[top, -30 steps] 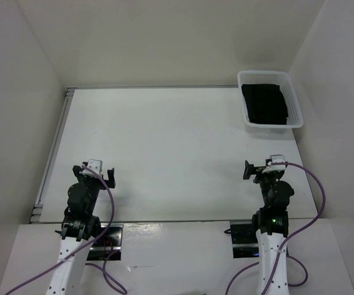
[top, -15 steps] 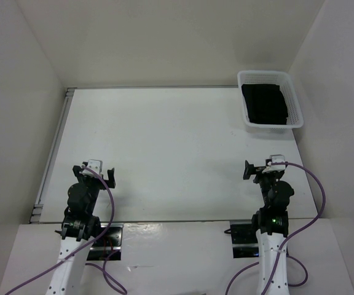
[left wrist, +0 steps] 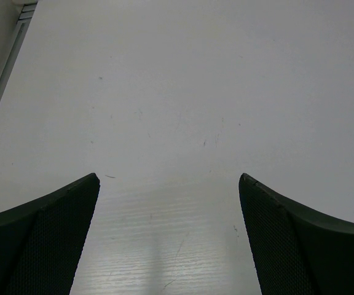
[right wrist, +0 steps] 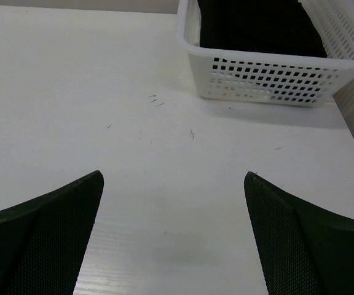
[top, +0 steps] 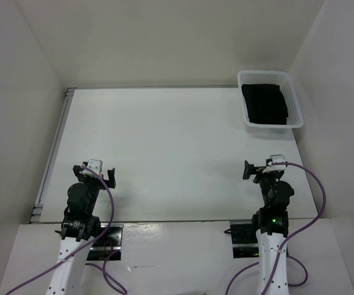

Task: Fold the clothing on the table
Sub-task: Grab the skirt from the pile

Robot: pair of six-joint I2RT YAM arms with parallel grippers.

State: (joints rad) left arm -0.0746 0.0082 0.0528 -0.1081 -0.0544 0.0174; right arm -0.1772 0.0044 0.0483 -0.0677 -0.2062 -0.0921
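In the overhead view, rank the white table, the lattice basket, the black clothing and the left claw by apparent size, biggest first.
1. Flat white rectangular tabletop
2. White plastic lattice basket
3. Plain black soft-fabric garment, lying inside that basket
4. Black two-finger left claw, smallest, though nearer the camera

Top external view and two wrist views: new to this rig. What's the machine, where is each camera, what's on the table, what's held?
Two robot arms are bolted at the near edge of a white table. The top view looks down from above and behind them; each wrist view looks out between that arm's own dark fingers. The left gripper and right gripper are open, holding nothing. At the far right corner stands a white lattice basket with the black clothing inside it.
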